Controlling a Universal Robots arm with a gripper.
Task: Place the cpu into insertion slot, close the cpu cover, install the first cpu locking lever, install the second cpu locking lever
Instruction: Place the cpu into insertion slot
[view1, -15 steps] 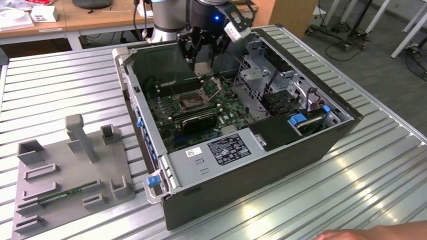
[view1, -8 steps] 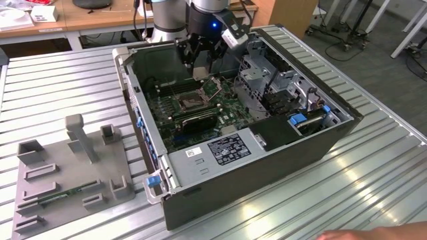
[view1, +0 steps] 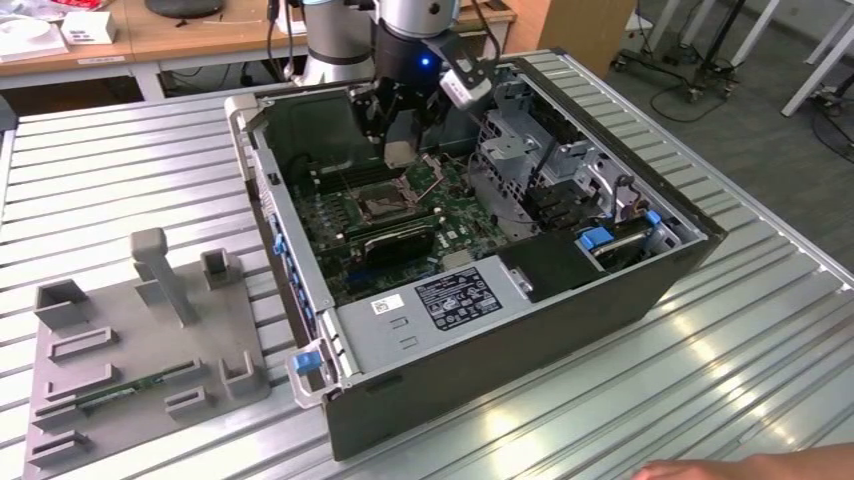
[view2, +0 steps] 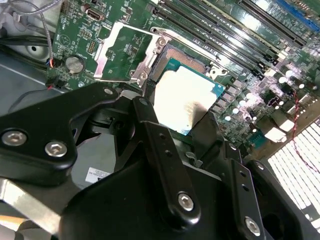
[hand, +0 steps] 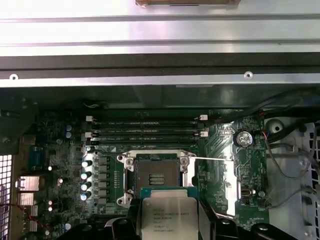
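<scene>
In the first wrist view we found the cpu (hand: 169, 212) running off the picture's edge, both flanks covered by the gripper (hand: 170, 222) clamped on it — and the chip hid the rim of the insertion slot (hand: 157, 175) nearest the gripper. In the second wrist view the gripper's black body buried one cpu corner. In the exterior view a hand (view1: 747, 468), cropped at the edge, was perhaps only fingers.

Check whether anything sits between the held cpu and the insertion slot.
Nothing visible does. The gripper holds the cpu near the insertion slot, whose dark centre lies bare; the cpu cover is swung open, off the slot.
</scene>
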